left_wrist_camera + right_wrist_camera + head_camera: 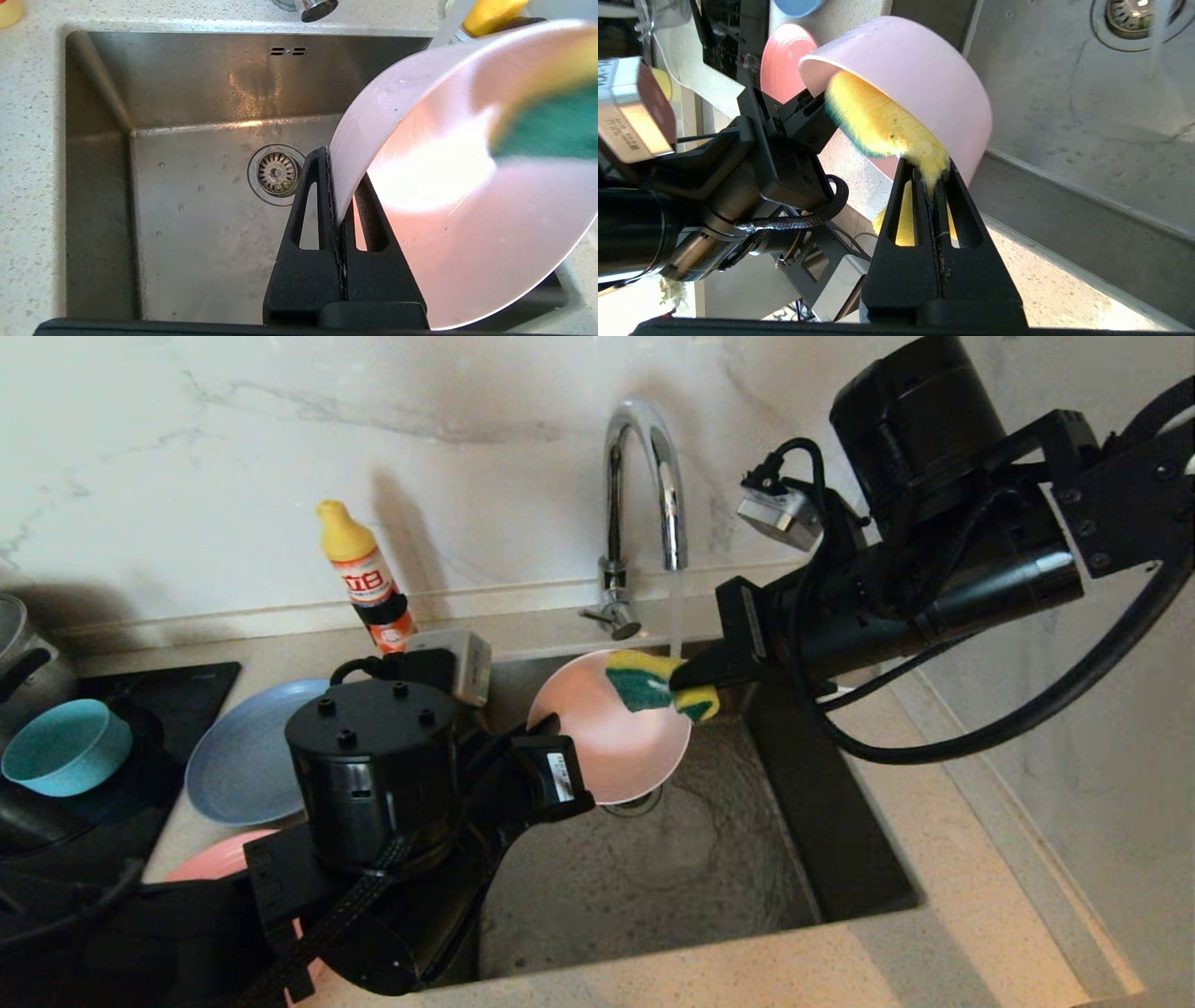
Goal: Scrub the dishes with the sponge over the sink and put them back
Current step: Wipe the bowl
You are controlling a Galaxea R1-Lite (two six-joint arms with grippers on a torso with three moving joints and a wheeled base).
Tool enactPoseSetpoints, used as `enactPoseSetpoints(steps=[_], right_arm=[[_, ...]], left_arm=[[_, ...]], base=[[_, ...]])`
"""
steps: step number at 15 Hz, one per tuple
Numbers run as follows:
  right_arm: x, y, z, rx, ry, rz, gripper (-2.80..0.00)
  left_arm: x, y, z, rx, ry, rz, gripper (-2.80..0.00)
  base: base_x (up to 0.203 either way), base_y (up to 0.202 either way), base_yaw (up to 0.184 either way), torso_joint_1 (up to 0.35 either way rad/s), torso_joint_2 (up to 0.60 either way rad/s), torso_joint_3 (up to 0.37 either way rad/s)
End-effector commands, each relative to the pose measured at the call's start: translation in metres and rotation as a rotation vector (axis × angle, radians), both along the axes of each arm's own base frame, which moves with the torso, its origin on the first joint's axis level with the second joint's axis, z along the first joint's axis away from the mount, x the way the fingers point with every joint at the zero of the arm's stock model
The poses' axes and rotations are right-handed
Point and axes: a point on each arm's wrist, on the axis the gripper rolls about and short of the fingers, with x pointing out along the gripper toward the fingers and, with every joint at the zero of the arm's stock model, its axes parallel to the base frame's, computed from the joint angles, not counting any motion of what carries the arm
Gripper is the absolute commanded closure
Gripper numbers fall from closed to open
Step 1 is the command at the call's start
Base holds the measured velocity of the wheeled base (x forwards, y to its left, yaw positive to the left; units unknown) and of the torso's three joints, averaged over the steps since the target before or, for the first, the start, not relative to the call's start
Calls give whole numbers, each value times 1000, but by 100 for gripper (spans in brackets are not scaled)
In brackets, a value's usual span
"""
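Observation:
Over the steel sink (653,887) my left gripper (551,723) is shut on the rim of the pale pink bowl (607,747), which is tipped on its side with its opening toward the right arm. My right gripper (691,677) is shut on the yellow and green sponge (653,681), which presses into the bowl's upper inside. In the left wrist view the bowl rim (345,177) is pinched between the black fingers (317,205). In the right wrist view the sponge (882,126) reaches into the bowl (924,74). The grey-blue plate (245,756), pink plate (210,863) and teal bowl (65,747) lie left of the sink.
Water runs from the chrome faucet (644,485) down past the bowl's rim toward the drain strainer (275,173). A yellow-capped detergent bottle (366,574) stands behind the sink's left corner. A steel pot (19,653) and a black hob (140,709) are at far left.

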Motion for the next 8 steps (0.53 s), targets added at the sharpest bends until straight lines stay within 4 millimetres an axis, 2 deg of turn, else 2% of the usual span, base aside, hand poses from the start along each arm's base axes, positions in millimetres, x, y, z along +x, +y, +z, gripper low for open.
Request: enactPoseSetpoints(steps=[1, 4, 8], right_arm=[[-7, -5, 1, -4, 11, -1, 0], [-14, -11, -2, -14, 27, -1, 0], [-20, -13, -15, -46, 75, 5, 0]], left_arm=[[1, 0, 2, -7, -6, 6, 0], [2, -1, 4, -15, -11, 8, 0], [4, -3, 9, -26, -20, 8, 0]], base=[[0, 0, 0, 0, 0, 0], [0, 0, 0, 0, 0, 0], [0, 0, 0, 0, 0, 0]])
